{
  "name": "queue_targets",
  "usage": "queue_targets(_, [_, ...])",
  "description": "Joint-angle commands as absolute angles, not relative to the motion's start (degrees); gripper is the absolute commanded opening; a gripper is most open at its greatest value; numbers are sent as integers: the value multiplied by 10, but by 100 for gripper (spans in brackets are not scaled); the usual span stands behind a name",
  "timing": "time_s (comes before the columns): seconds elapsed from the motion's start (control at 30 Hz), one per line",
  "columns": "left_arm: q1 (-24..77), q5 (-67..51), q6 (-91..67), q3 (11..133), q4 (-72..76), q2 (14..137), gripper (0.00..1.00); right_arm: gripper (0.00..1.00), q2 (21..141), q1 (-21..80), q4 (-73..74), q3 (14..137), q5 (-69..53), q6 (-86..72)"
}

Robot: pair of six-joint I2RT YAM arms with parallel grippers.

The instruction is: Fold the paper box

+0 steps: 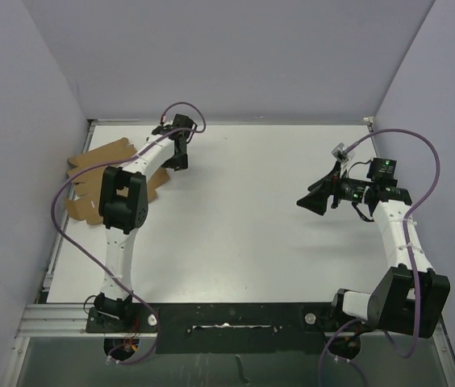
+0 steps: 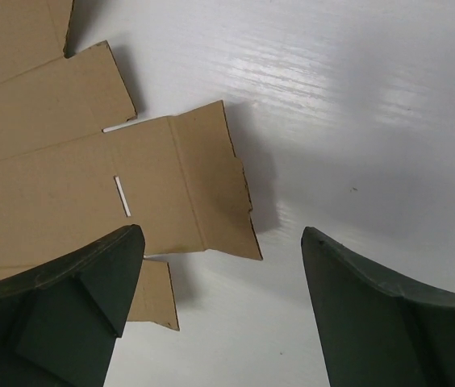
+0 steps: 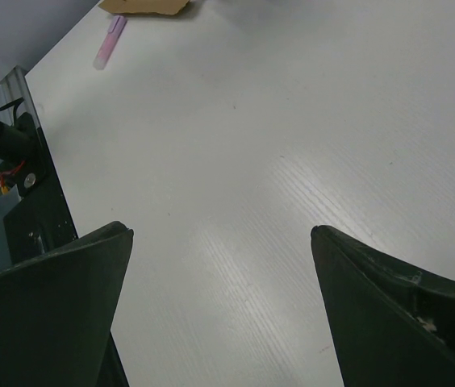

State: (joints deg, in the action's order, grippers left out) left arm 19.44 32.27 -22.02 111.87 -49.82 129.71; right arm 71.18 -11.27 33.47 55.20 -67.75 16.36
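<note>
The paper box [image 1: 90, 173] is a flat brown die-cut cardboard sheet with flaps, lying at the table's far left; the left arm covers part of it. In the left wrist view the sheet [image 2: 66, 177] fills the upper left, with slits and fold lines showing. My left gripper [image 1: 177, 158] is open and empty just right of the sheet; its jaws [image 2: 221, 234] straddle the corner of a flap, above it. My right gripper [image 1: 312, 200] is open and empty above bare table at the right [image 3: 221, 230]. A sliver of the sheet [image 3: 143, 6] shows at the top of the right wrist view.
Pale purple walls [image 1: 18, 121] close in the white table [image 1: 244, 226] on the left, back and right. A black base rail [image 1: 227, 316] runs along the near edge. Purple cables [image 1: 60, 230] loop off both arms; a pink marker pen [image 3: 108, 40] lies on the table near the sheet.
</note>
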Motion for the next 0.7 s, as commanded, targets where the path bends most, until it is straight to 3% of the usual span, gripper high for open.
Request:
queue_targets(0.0, [183, 317, -210, 1147, -477, 1331, 78, 98, 716, -116, 321, 552, -686, 177])
queue_targets(0.37, [159, 308, -207, 1151, -458, 1363, 52, 98, 726, -116, 323, 550, -683, 181])
queue_targets(0.67, [152, 302, -165, 1123, -437, 1332, 10, 98, 725, -111, 329, 555, -682, 186])
